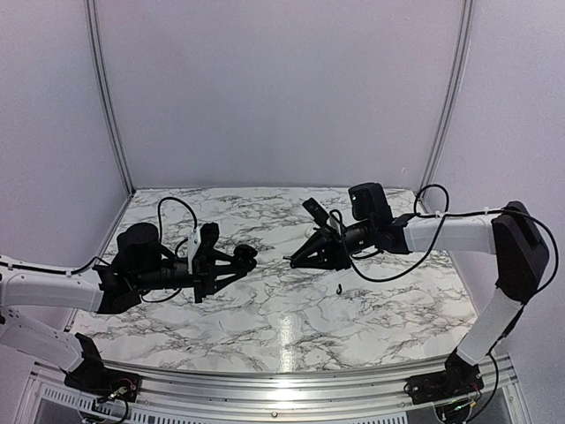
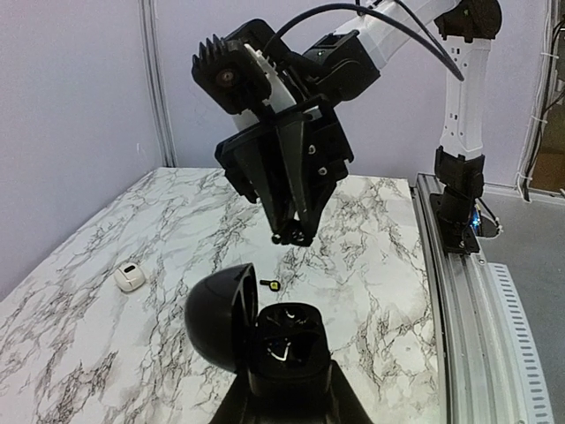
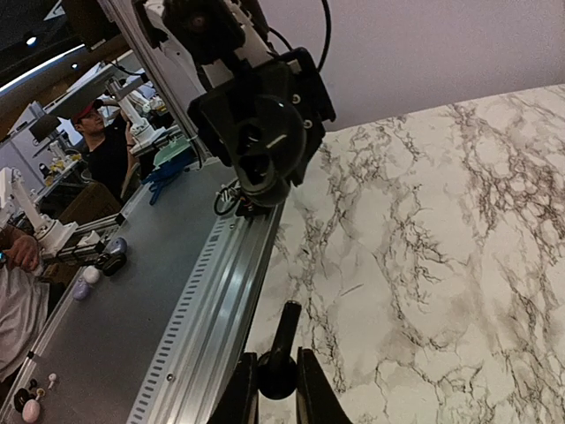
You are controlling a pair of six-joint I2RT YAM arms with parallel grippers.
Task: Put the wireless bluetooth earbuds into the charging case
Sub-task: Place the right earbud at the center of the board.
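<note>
A narrow gap separates the case from the right gripper. The raised lid walls its far side; a loose earbud lies below, near right.

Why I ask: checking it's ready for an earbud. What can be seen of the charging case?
The charging case is a small rounded shell, glossy black plastic by its look. Its domed lid stands hinged open, baring dark moulded wells. The left gripper holds it clear of the marble table, jaws shut on its base; nothing else touches it.
</note>
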